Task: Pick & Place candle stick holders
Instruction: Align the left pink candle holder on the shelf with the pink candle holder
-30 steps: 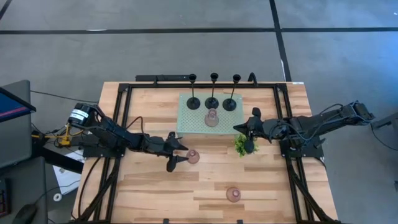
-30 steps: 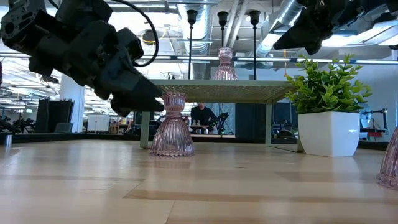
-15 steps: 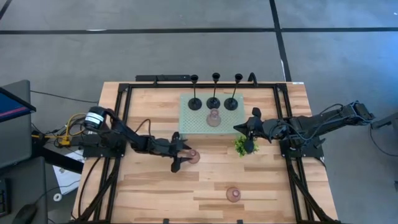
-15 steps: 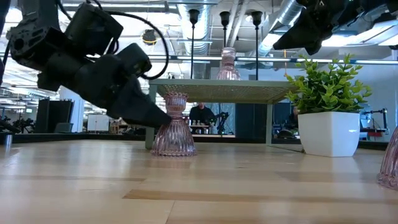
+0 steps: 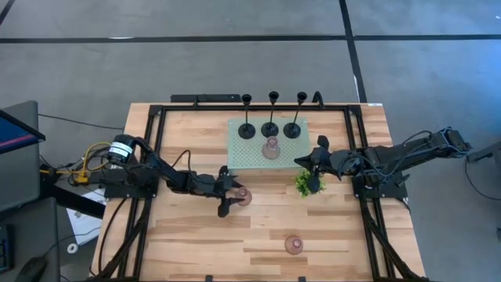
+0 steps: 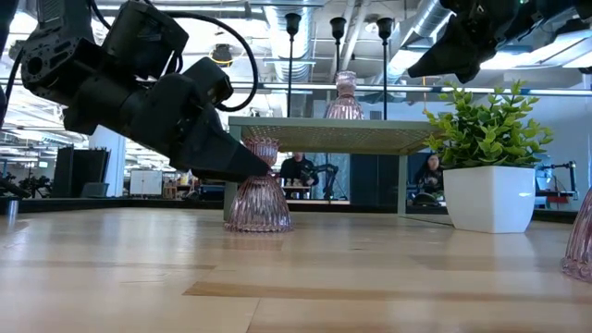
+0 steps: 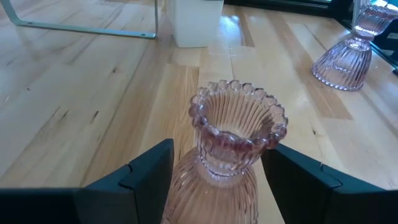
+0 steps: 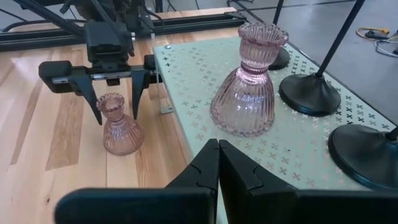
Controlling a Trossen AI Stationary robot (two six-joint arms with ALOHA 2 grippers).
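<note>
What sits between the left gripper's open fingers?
A pink glass holder stands on the table between the left gripper fingers, gaps on both sides, clearest in the left wrist view.

free: bare table in front of tray | blocked: plant beside tray's right corner | tray back: three black holders

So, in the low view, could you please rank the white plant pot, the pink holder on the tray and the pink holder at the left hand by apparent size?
1. White plant pot.
2. Pink holder at the left hand; open fingers straddle it.
3. Pink holder on the tray.

The two holders look the same shape; the tray one sits farther back, so its smaller look is probably just distance.
</note>
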